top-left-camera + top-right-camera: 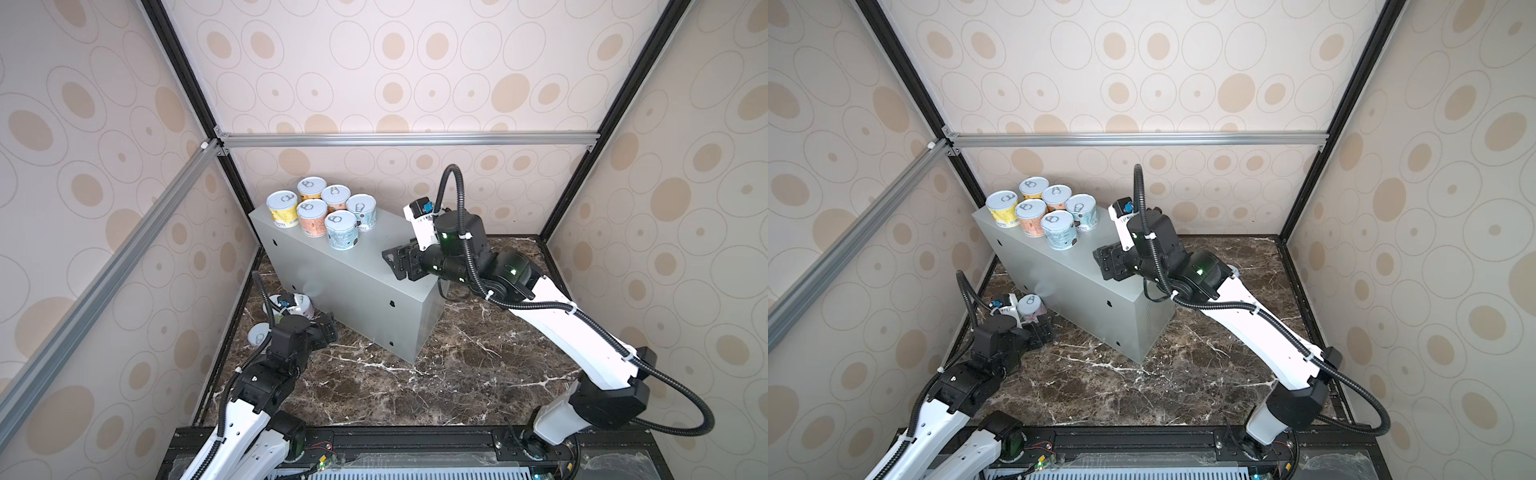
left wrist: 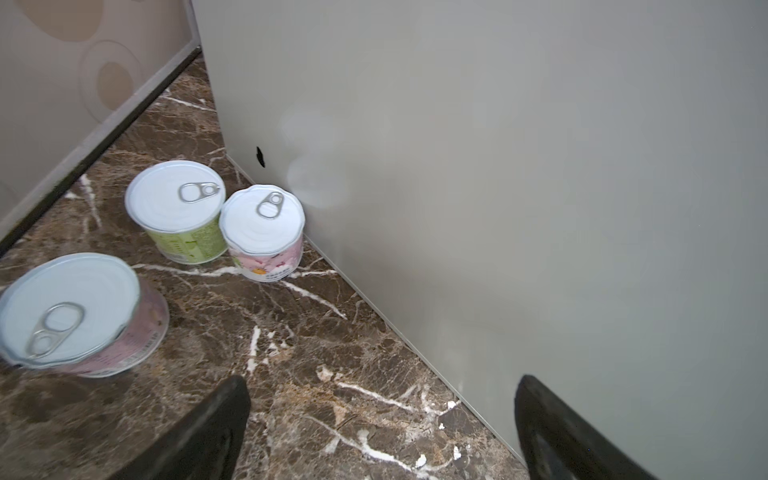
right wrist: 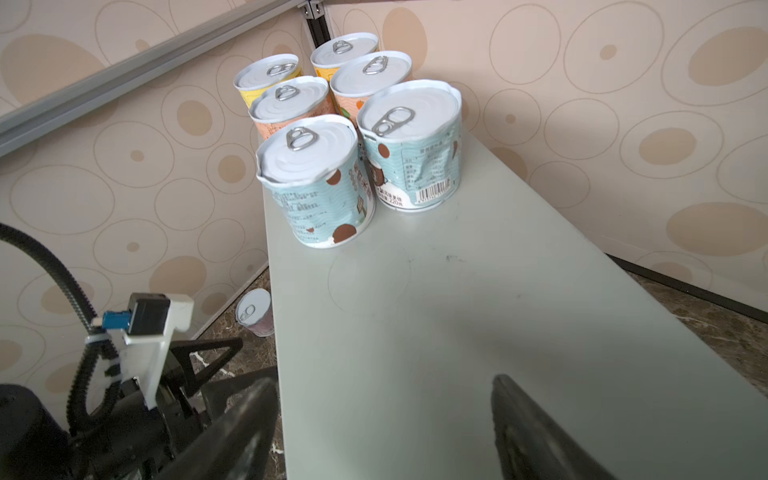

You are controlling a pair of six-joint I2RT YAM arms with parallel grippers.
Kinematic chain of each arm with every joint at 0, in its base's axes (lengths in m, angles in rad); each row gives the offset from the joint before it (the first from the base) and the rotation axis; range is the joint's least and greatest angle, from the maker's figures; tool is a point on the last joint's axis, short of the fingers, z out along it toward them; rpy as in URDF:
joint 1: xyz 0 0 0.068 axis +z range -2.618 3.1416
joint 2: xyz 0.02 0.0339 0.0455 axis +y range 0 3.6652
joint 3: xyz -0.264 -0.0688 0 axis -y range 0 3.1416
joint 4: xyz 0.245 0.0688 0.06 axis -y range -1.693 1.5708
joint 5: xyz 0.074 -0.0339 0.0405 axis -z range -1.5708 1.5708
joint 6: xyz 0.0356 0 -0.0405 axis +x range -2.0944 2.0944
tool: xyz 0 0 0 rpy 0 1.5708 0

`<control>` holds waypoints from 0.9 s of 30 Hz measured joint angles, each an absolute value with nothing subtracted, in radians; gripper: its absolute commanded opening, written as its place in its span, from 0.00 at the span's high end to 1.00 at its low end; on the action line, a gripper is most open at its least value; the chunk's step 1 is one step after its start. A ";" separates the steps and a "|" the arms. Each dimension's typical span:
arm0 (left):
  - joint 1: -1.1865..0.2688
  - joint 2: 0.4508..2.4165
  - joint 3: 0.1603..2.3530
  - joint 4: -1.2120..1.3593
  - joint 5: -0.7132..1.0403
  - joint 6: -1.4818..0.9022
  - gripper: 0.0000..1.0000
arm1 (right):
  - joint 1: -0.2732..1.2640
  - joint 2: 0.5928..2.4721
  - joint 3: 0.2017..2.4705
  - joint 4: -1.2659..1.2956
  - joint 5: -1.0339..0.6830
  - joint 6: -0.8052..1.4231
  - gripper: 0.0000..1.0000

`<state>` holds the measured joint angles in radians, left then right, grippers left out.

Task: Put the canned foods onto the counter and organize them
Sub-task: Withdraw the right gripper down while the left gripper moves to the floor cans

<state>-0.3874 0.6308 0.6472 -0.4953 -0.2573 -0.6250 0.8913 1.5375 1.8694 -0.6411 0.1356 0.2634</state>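
Six cans (image 1: 311,210) pack the desk's (image 1: 365,257) ten o'clock end, sparing room. Right pincer (image 3: 382,380) and left pincer (image 2: 382,379) gape empty.

Blue-label can (image 3: 415,166), the farther of the two standing ahead of the right jaws: barcode (image 3: 434,193) low on the label. Beside the barcode runs a line of small print that includes the figure "220". All other print in view is too small or blurred to read.
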 measured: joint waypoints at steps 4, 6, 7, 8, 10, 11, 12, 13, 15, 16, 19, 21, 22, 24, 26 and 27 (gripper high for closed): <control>-0.378 0.672 0.712 -0.549 -0.296 -0.635 0.01 | 0.891 1.428 1.734 -0.609 0.149 0.258 0.15; -0.364 0.706 0.747 -0.571 -0.305 -0.637 0.01 | 0.890 1.365 1.660 -0.589 0.157 0.257 0.14; -0.355 0.720 0.764 -0.579 -0.307 -0.637 0.01 | 0.888 1.330 1.621 -0.579 0.161 0.257 0.13; -0.343 0.736 0.779 -0.586 -0.308 -0.637 0.01 | 0.884 1.290 1.578 -0.570 0.163 0.258 0.13; -0.322 0.758 0.801 -0.599 -0.310 -0.636 0.01 | 0.866 1.224 1.510 -0.555 0.162 0.262 0.13; -0.311 0.764 0.812 -0.609 -0.312 -0.636 0.01 | 0.849 1.189 1.477 -0.549 0.160 0.266 0.13; -0.299 0.770 0.823 -0.617 -0.314 -0.636 0.01 | 0.833 1.163 1.451 -0.542 0.157 0.272 0.13; -0.285 0.776 0.834 -0.624 -0.317 -0.636 0.01 | 0.811 1.129 1.416 -0.537 0.155 0.278 0.12; -0.257 0.791 0.855 -0.630 -0.319 -0.636 0.01 | 0.767 1.065 1.351 -0.529 0.149 0.293 0.12; -0.239 0.799 0.863 -0.632 -0.319 -0.636 0.01 | 0.743 1.029 1.313 -0.524 0.143 0.303 0.12; -0.184 0.822 0.871 -0.643 -0.313 -0.636 0.01 | 0.688 0.943 1.217 -0.516 0.129 0.332 0.11; -0.146 0.839 0.871 -0.653 -0.304 -0.636 0.01 | 0.664 0.894 1.154 -0.508 0.119 0.355 0.11; -0.125 0.848 0.871 -0.657 -0.299 -0.636 0.01 | 0.654 0.871 1.117 -0.499 0.113 0.369 0.11; -0.083 0.862 0.871 -0.666 -0.292 -0.636 0.01 | 0.644 0.835 1.047 -0.485 0.101 0.395 0.11; -0.040 0.875 0.870 -0.672 -0.287 -0.636 0.01 | 0.640 0.809 0.970 -0.476 0.089 0.424 0.11; -0.022 0.879 0.870 -0.672 -0.286 -0.636 0.01 | 0.640 0.800 0.937 -0.472 0.085 0.435 0.11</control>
<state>-0.0216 0.8791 0.8703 -0.6724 -0.2859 -0.6361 0.6399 0.7998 0.9375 -0.4725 0.0849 0.4355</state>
